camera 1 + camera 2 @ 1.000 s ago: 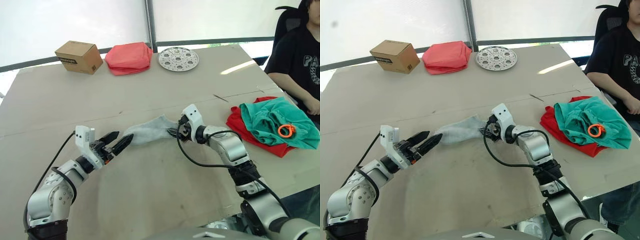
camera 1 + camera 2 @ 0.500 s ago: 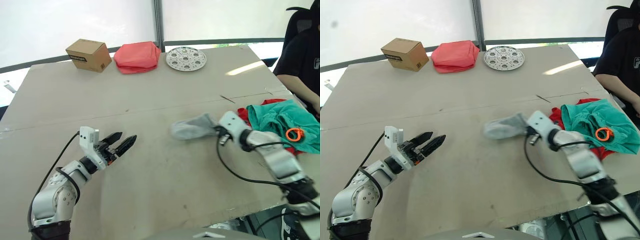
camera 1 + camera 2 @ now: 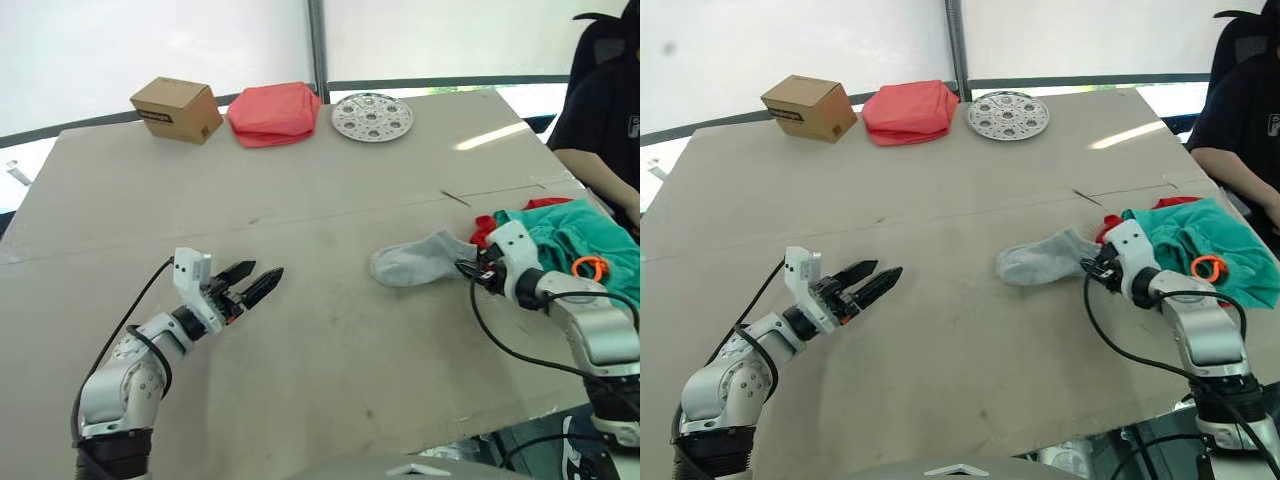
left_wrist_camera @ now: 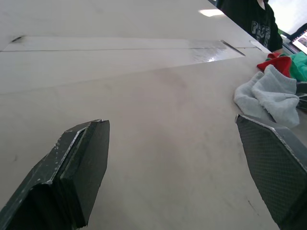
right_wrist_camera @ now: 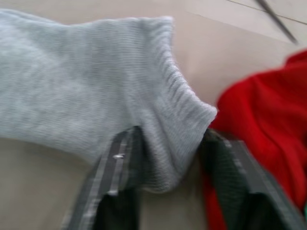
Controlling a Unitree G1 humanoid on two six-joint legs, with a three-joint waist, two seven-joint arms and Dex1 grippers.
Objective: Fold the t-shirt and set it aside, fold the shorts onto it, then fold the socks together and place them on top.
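On the right half of the table I see the socks lying flat, their ribbed cuff loose between the parting fingers of my right gripper, just beside the t-shirt. I have the shorts heaped on that red shirt near the table's right edge. My left gripper hovers over bare tabletop, well apart from the socks, fingers spread and holding nothing.

1. socks: light grey, lying flat-ish on bench, cuff end loose between right tool's opening fingers.
2. shorts: teal, bunched, orange drawstring, on top of t-shirt.
3. t-shirt: red, crumpled underneath, just beside socks.
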